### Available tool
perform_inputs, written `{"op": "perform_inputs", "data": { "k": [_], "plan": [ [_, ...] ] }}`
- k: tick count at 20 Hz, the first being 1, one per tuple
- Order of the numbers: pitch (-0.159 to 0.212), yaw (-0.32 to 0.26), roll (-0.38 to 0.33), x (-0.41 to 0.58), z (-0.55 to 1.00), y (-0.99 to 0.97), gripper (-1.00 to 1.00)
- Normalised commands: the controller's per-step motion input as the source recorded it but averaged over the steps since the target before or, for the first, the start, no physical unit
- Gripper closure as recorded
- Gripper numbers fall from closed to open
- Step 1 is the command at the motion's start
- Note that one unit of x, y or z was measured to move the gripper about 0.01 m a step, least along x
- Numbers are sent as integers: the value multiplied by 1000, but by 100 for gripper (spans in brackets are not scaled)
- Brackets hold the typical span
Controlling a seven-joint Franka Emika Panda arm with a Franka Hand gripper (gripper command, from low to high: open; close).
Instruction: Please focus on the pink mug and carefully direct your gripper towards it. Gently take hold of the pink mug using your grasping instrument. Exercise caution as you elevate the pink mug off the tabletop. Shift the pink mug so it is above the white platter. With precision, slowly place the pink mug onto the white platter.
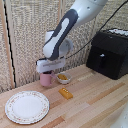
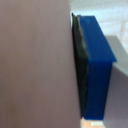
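The pink mug (image 1: 47, 79) hangs over the wooden table, at the back and to the exterior view's left of centre. My gripper (image 1: 48, 73) is lifting it from above, with its fingers at the mug's rim. In the wrist view the mug's pink wall (image 2: 35, 65) fills most of the picture. One blue finger (image 2: 97, 65) presses its dark pad (image 2: 81, 65) flat against that wall; the other finger is hidden. The white platter (image 1: 27, 106), with a thin patterned rim, lies at the front on the exterior view's left, apart from the mug.
A small white bowl with orange contents (image 1: 63, 77) sits right beside the mug. A yellow block (image 1: 65, 93) lies in front of the bowl. A black appliance (image 1: 108, 52) stands at the back right. A woven screen backs the table (image 1: 92, 105).
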Motion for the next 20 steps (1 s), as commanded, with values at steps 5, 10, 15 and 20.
{"op": "perform_inputs", "data": {
  "k": [5, 10, 15, 20],
  "plan": [
    [3, 6, 52, 7, 769, 313, 100],
    [5, 14, 7, 13, 418, 688, 100],
    [1, 29, 0, 2, 180, 831, 100],
    [45, 42, -2, 9, 17, 852, 100]
  ]
}}
